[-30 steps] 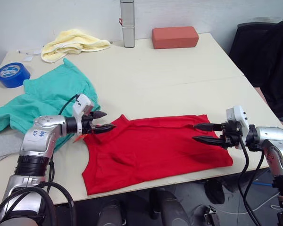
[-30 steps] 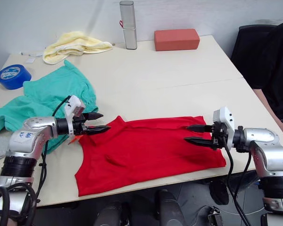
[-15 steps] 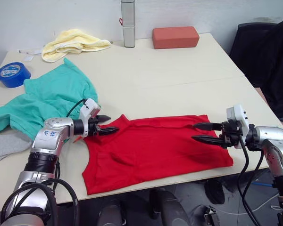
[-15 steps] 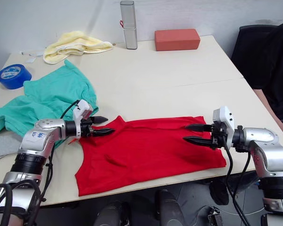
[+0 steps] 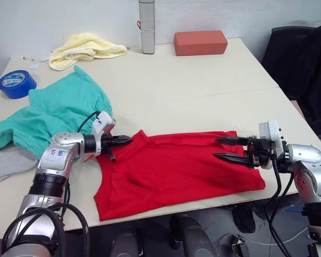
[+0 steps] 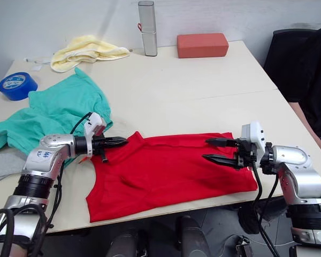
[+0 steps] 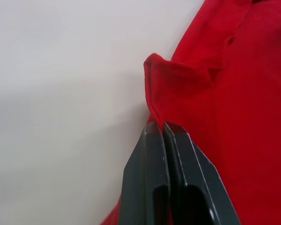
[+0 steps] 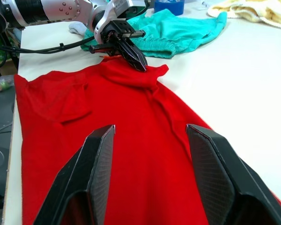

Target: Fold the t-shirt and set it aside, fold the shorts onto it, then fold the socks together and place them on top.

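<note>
The red t-shirt (image 5: 176, 168) lies spread flat along the table's front edge. My left gripper (image 5: 127, 140) is shut on its left edge near the collar, and the cloth there is bunched into a small raised fold (image 7: 152, 70) at the closed fingertips (image 7: 154, 129). My right gripper (image 5: 220, 148) stands open over the shirt's right end, one finger above the other, with nothing between them. The teal shorts (image 5: 53, 112) lie crumpled at the left. A grey sock (image 5: 5, 163) sits at the left front edge, partly under the shorts.
A pale yellow cloth (image 5: 83, 45), a silver canister (image 5: 146, 19) and a red-brown block (image 5: 200, 42) stand along the back. A blue tape roll (image 5: 15, 84) is at the far left. A person in black (image 5: 310, 64) sits at the right of the table (image 5: 203, 91).
My left gripper went from wide open to shut, pinching the t-shirt's left edge. The right gripper has stayed open over the shirt's right end.
</note>
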